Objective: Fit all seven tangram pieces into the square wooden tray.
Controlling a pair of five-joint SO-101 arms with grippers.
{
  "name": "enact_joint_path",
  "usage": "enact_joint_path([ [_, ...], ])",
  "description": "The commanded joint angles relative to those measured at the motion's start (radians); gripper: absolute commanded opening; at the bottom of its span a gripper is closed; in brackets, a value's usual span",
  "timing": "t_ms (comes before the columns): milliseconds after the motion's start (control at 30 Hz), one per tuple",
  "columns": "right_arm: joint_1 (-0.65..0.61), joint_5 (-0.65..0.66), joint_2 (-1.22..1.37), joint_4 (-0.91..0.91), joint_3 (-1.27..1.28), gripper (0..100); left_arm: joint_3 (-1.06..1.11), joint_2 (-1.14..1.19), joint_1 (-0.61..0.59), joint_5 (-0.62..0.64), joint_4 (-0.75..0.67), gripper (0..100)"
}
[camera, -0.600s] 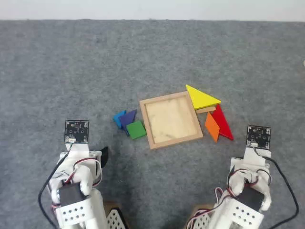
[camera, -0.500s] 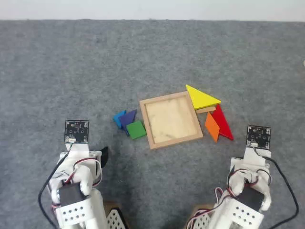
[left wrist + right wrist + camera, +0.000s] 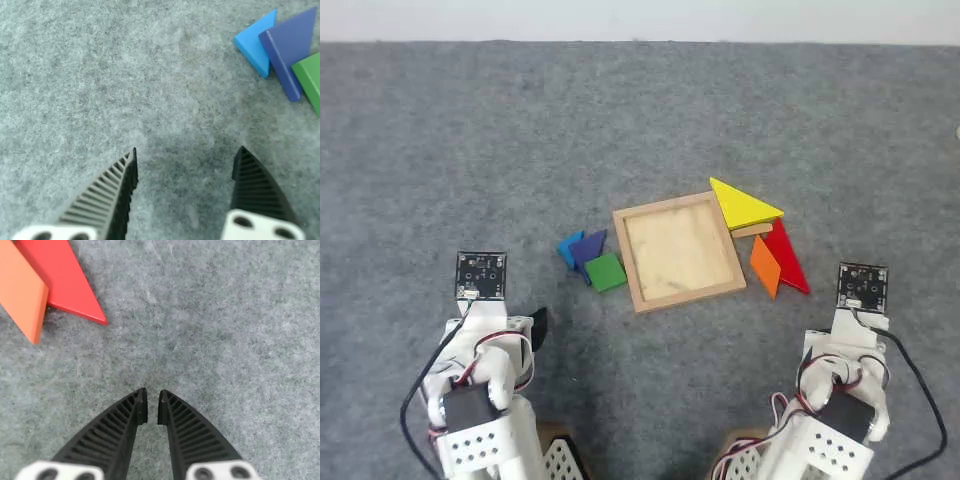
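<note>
Wood shows bare across the square wooden tray [image 3: 680, 252]: nothing has moved in the last half second, so you have not begun. Your left tool [image 3: 188, 150] hangs wide open over the grey felt counter [image 3: 470, 140], near the light blue triangle [image 3: 256, 42], dark blue triangle [image 3: 290, 45] and green square [image 3: 311, 82] beside the tray. Your right tool [image 3: 152, 391] is pinched closed on nothing, near the red triangle [image 3: 62, 285] and orange parallelogram [image 3: 20, 290]. All seven pieces lie outside.

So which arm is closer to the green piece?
Left. The left gripper is near the green piece; the right gripper is across the tray, near the red triangle.
</note>
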Motion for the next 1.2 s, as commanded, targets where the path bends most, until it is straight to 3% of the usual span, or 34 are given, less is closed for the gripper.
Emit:
enact_joint_path([
  [0,-0.008,0.012,-0.019,-0.041,0.017,5.5,-0.012,-0.021,0.002,0.005,0.003,30],
  [133,-0.008,0.014,-0.019,-0.108,0.014,5.5,-0.012,-0.021,0.002,0.005,0.003,30],
  [300,-0.016,0.084,-0.013,-0.041,-0.097,5.5,-0.012,-0.021,0.002,0.005,0.003,30],
  [400,-0.099,0.089,-0.01,0.042,-0.195,5.5,-0.012,-0.021,0.002,0.005,0.003,30],
  [567,-0.234,0.098,0.093,0.019,-0.238,5.6,-0.012,-0.021,0.0,0.005,0.003,30],
  [867,-0.397,0.091,0.823,0.004,-0.747,6.5,-0.012,-0.021,0.0,0.005,0.003,30],
  [1167,-0.498,0.089,1.604,0.01,-1.272,29.1,-0.012,-0.021,0.0,0.005,0.003,30],
])
